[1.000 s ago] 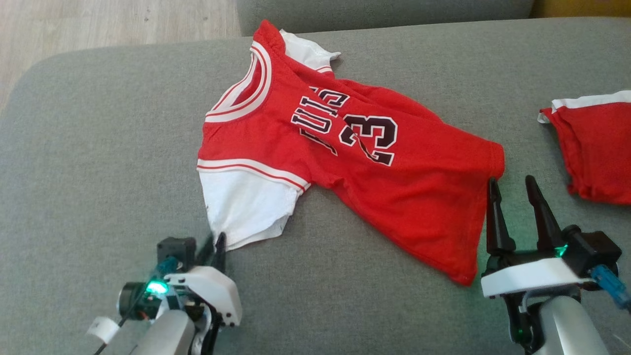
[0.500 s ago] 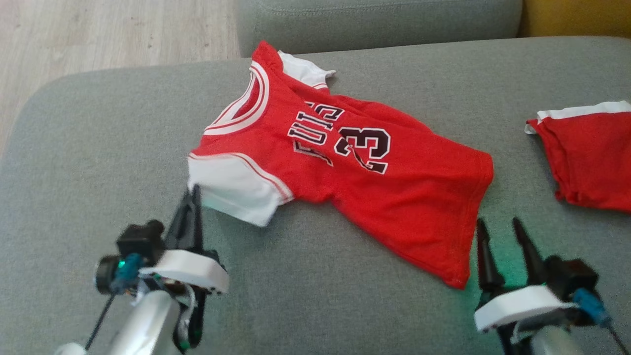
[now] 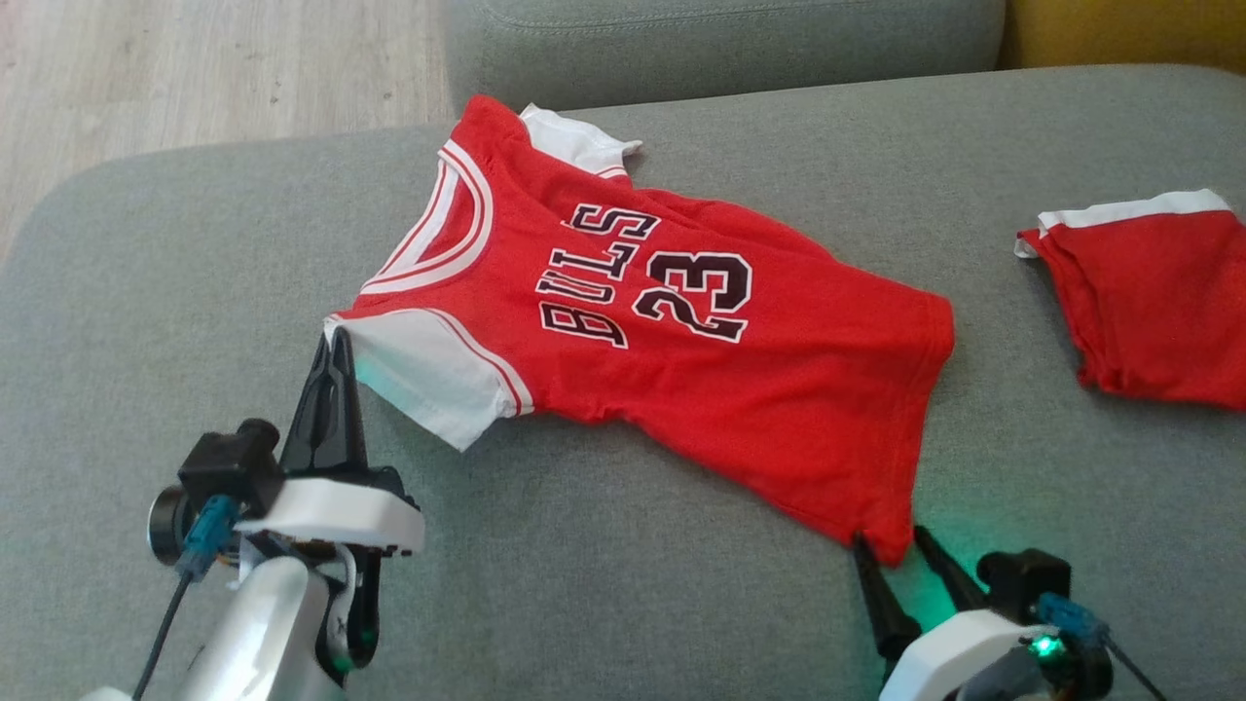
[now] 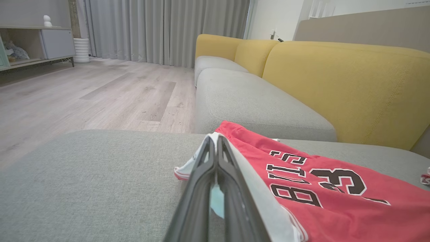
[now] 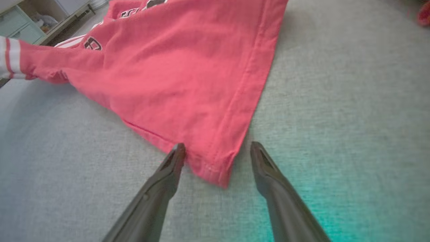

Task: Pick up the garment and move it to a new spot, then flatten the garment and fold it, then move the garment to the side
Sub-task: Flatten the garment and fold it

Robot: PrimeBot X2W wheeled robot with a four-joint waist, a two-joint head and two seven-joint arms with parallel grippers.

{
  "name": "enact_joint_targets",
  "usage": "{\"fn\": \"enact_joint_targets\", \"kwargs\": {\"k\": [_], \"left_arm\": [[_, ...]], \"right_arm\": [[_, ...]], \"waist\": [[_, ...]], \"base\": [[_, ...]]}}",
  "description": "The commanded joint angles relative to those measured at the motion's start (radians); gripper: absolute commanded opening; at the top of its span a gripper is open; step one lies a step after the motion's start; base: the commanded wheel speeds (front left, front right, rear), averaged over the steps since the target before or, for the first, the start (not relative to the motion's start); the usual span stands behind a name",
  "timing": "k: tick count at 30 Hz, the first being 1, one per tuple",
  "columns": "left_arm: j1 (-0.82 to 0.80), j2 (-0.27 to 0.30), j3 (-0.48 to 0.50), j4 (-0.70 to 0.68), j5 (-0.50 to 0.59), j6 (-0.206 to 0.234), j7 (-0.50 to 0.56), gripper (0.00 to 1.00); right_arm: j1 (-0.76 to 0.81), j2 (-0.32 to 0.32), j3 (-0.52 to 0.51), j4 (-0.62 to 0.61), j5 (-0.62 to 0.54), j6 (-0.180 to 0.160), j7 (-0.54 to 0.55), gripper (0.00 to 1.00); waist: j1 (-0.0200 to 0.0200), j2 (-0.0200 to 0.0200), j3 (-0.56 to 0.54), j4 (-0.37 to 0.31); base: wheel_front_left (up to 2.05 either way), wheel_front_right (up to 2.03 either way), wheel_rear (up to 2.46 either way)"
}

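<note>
A red garment (image 3: 681, 360) with white sleeves, dark lettering and the number 23 lies spread across the middle of a grey sofa cushion (image 3: 146, 292). Your left gripper (image 3: 336, 343) has its two fingers pressed together on the edge of the near white sleeve (image 3: 428, 375), which is lifted slightly off the cushion. Your right gripper (image 3: 889, 537) has its fingers apart, one on either side of the garment's near hem corner, and holds nothing. A second red piece of clothing (image 3: 1149, 302) lies well apart, toward the cushion's right edge.
</note>
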Motion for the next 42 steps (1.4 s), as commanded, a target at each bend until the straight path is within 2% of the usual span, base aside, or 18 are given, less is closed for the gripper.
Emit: {"fn": "enact_joint_targets", "kwargs": {"k": [1,8,19,20,21,22,33,36,42], "left_arm": [[-0.037,0.024,0.033,-0.032,-0.011,0.007,-0.006,0.0],[-0.036,0.024,0.024,-0.023,-0.016,0.005,-0.002,0.0],[-0.035,0.031,0.013,-0.014,-0.019,0.006,0.008,0.0],[-0.034,0.032,0.012,-0.013,-0.02,0.006,0.009,0.0],[-0.033,0.033,0.01,-0.011,-0.02,0.006,0.011,0.0],[-0.032,0.034,0.009,-0.01,-0.02,0.006,0.012,0.0],[-0.045,0.055,0.009,-0.028,-0.03,0.0,0.029,0.0],[-0.062,0.03,0.052,-0.062,-0.129,-0.04,0.054,0.0],[-0.165,0.071,0.103,-0.152,-0.188,-0.063,0.12,0.0]], "right_arm": [[-0.013,-0.015,0.041,-0.024,0.017,0.007,0.015,1.0],[-0.018,-0.039,0.092,-0.038,0.072,0.007,0.033,1.0],[-0.024,-0.053,0.107,-0.053,0.087,0.007,-0.001,1.0],[-0.025,-0.053,0.106,-0.053,0.087,0.007,-0.004,0.98],[-0.027,-0.054,0.106,-0.054,0.085,0.007,-0.008,0.4],[-0.028,-0.054,0.107,-0.056,0.083,0.007,-0.014,0.0],[-0.064,-0.061,0.075,-0.12,0.061,0.007,-0.1,0.0],[-0.105,-0.089,0.061,-0.176,0.055,0.007,-0.112,0.0],[-0.229,-0.173,0.019,-0.294,0.037,0.007,-0.096,0.0]], "waist": [[0.0,0.0,-0.001,0.0],[0.0,0.0,-0.005,0.004],[0.0,0.0,-0.007,0.009],[0.0,0.0,-0.008,0.009],[0.0,0.0,-0.009,0.008],[0.0,0.0,-0.01,0.007],[0.0,0.0,-0.017,-0.001],[0.0,0.0,-0.027,-0.003],[0.0,0.0,-0.056,0.001]], "base": [[0.0,0.0,0.0],[0.0,0.0,0.0],[0.0,0.0,0.0],[0.0,0.0,0.0],[0.0,0.0,0.0],[0.0,0.0,0.0],[0.0,0.0,0.0],[0.0,0.0,0.0],[0.0,0.0,0.0]]}}
